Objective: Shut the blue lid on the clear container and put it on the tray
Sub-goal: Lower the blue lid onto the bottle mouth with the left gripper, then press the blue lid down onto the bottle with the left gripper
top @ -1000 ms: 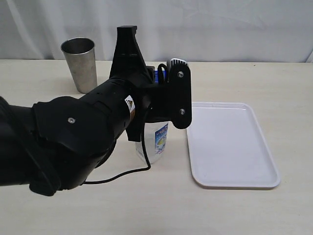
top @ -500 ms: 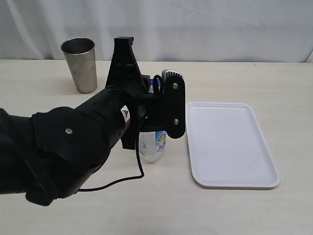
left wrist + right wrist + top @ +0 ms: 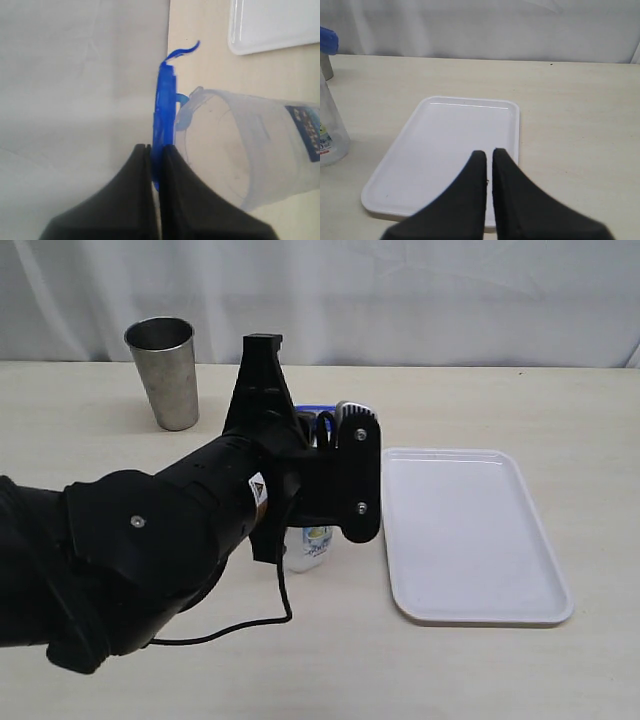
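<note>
My left gripper [image 3: 157, 148] is shut on the blue lid [image 3: 164, 105], which shows edge-on in the left wrist view. The lid stands right at the open mouth of the clear container [image 3: 250, 150], and one flap overlaps the rim. In the exterior view my left arm [image 3: 200, 530] covers most of the container [image 3: 308, 546]; only its labelled base and a strip of the lid [image 3: 309, 410] show. The container stands on the table just left of the white tray [image 3: 470, 530]. My right gripper [image 3: 489, 152] is shut on nothing and is held up in front of the tray [image 3: 445, 145].
A grey steel tumbler [image 3: 165, 370] stands at the back left of the table. A white curtain closes off the far side. The right wrist view also catches the container [image 3: 330, 130] and the lid [image 3: 327, 40] at its edge.
My left arm has come down with the lid toward the container's mouth, and it now hides more of the container. The tray and the tumbler have not moved.
</note>
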### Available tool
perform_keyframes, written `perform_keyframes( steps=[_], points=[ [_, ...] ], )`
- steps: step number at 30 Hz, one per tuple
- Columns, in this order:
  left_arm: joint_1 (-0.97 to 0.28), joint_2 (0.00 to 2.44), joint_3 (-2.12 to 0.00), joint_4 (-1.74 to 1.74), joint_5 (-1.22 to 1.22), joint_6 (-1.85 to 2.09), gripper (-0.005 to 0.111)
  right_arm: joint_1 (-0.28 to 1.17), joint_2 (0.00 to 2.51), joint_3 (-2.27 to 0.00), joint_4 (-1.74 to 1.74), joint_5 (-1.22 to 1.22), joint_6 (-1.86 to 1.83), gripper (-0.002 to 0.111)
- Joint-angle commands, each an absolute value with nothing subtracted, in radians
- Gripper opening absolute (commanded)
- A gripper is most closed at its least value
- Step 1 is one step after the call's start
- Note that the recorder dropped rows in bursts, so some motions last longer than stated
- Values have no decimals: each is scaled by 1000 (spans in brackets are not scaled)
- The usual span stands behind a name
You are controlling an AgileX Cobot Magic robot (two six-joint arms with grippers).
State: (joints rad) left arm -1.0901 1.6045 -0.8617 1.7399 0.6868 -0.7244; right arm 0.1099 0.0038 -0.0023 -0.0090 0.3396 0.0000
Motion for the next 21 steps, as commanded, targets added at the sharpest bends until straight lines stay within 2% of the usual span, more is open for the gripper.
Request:
perform_keyframes(
  steps=[1,21],
  points=[
    [-1094,1605,-840,1740,684,-739,0,105,0,0,-7,341,0,5],
    [-1094,1605,-840,1606,644,-649,0,105,0,0,-7,341,0,5]
  ],
)
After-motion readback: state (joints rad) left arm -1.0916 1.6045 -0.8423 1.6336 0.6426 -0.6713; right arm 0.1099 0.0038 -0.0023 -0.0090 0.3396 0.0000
